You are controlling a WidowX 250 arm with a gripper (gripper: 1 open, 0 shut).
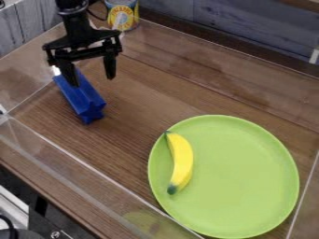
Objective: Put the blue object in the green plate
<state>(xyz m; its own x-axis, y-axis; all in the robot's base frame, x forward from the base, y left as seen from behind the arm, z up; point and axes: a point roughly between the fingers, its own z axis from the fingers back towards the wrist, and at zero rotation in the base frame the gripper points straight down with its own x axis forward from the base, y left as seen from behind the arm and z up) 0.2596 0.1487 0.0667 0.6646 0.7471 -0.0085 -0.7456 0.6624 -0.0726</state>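
1. The blue object [78, 93] lies flat on the wooden table [187, 89], left side of the view, near the clear wall of the enclosure. Not in the plate; nothing holds it.
2. Long axis runs diagonally: far end up-left, near end down-right toward the viewer. Ridged sides face left and right of that line.
3. The gripper [86, 67] hangs above the block's far half, pointing down, fingers spread wide with nothing between them. The left finger shows over the block itself, the other to the right of it; contact cannot be told, they look just above it.
4. Step in hand, as I judge it: the approach before the grasp. Next move calls for shifting left and lowering so the fingers straddle the narrow width across the long axis, then closing on the ridged sides.
5. The green plate [249, 187] sits well apart, lower right. A banana [180, 161] lies on its left part; the right part is the bare landing spot.
6. A yellow can [121, 14] stands behind the arm.
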